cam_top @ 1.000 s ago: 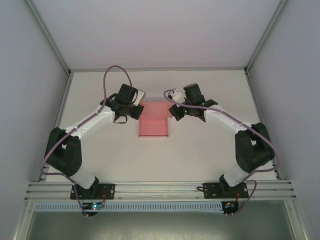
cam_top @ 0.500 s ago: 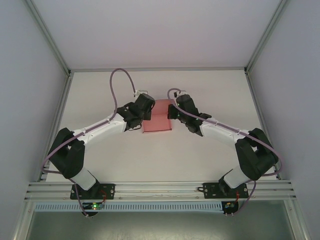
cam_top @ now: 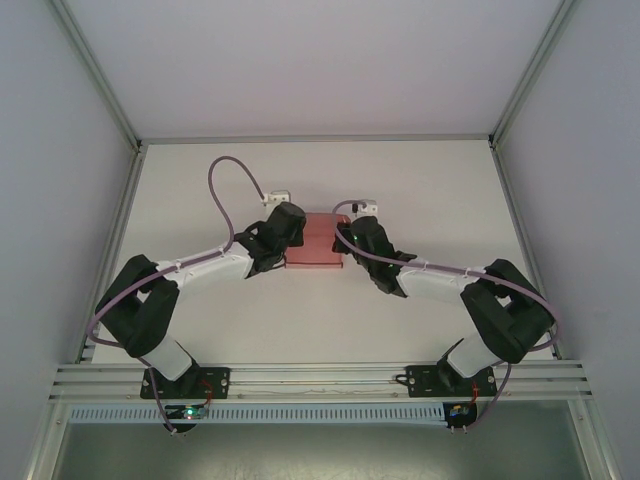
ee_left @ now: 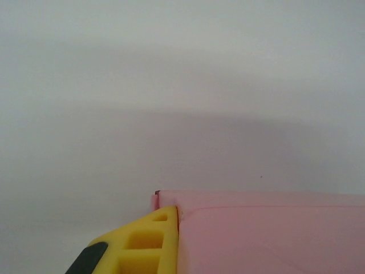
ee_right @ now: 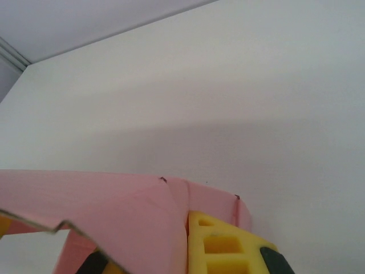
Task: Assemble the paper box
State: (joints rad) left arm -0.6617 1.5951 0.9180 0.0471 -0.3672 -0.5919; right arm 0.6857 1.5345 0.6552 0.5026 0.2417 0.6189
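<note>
The pink paper box (cam_top: 318, 243) sits at the middle of the white table, held between both arms. My left gripper (cam_top: 291, 236) is shut on its left edge. In the left wrist view one yellow finger (ee_left: 145, 245) presses against the pink card (ee_left: 268, 234), and the other finger is hidden behind the card. My right gripper (cam_top: 346, 240) is shut on the box's right edge. In the right wrist view a folded pink panel (ee_right: 114, 217) lies against a yellow finger (ee_right: 222, 248), and a flap edge hangs lower left.
The white tabletop (cam_top: 420, 190) spreads around the box, with metal frame posts (cam_top: 130, 190) at the sides. Purple cables (cam_top: 225, 175) loop above both wrists. The arm bases (cam_top: 180, 380) stand at the near rail.
Both grippers have stayed in about the same place. The pink card has kept about the same width between them.
</note>
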